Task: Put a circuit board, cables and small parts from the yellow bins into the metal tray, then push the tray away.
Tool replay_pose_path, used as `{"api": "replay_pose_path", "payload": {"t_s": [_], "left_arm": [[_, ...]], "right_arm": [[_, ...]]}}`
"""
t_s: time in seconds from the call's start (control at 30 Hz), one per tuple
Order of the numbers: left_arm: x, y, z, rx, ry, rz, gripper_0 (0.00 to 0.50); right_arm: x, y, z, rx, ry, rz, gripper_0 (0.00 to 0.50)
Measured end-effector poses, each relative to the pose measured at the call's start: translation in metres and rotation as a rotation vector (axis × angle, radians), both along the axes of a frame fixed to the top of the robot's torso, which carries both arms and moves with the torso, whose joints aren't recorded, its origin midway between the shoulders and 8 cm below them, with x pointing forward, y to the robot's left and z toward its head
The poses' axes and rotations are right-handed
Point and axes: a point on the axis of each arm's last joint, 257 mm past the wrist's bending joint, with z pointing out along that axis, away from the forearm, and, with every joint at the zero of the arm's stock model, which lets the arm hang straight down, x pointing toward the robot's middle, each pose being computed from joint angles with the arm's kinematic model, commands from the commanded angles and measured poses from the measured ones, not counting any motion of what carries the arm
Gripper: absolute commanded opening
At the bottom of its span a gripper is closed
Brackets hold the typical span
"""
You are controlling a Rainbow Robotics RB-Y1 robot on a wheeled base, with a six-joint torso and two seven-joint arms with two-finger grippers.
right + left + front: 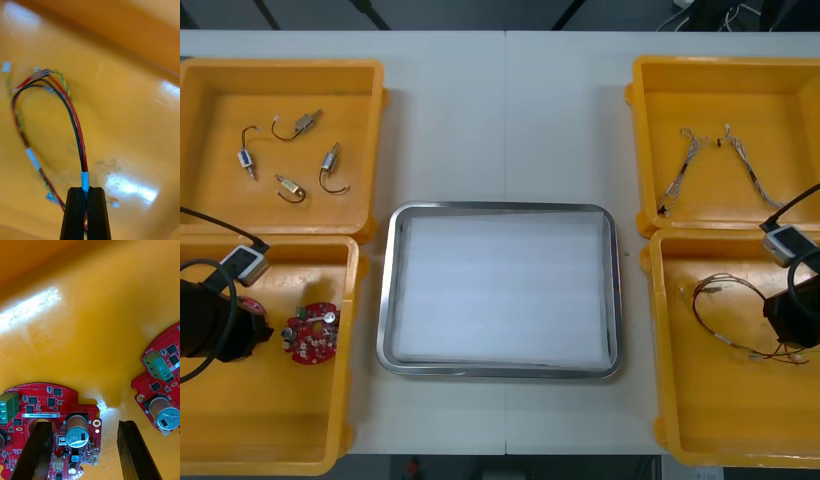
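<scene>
The left arm reaches down into the near-left bin, wrist aimed at the bin floor. The left claw is released, its fingers spread wide over a board. One finger overlaps the board, part of the board lies between the two, and the other finger stands over bare bin floor just past the board's edge. A second board lies just outside that finger, apart from the first. The right arm hangs low in the near-right bin. The right claw is clenched on a cable, whose red and black strands loop away from the fingertips across the bin floor. The tray lies between the two claws, well apart from each.
</scene>
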Motion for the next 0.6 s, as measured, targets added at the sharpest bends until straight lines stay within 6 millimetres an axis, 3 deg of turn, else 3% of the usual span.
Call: {"api": "replay_pose_path", "payload": {"t_s": [0.27, 0.6], "left_arm": [[-0.001, 0.001, -0.002, 0.008, 0.002, -0.003, 0.5], [0.001, 0.001, -0.001, 0.011, -0.009, -0.006, 0.5]], "right_arm": [[-0.022, 0.011, 0.037, 0.07, 0.06, 0.019, 0.0], [-0.035, 0.02, 0.071, 0.113, 0.118, 0.059, 0.0]]}}
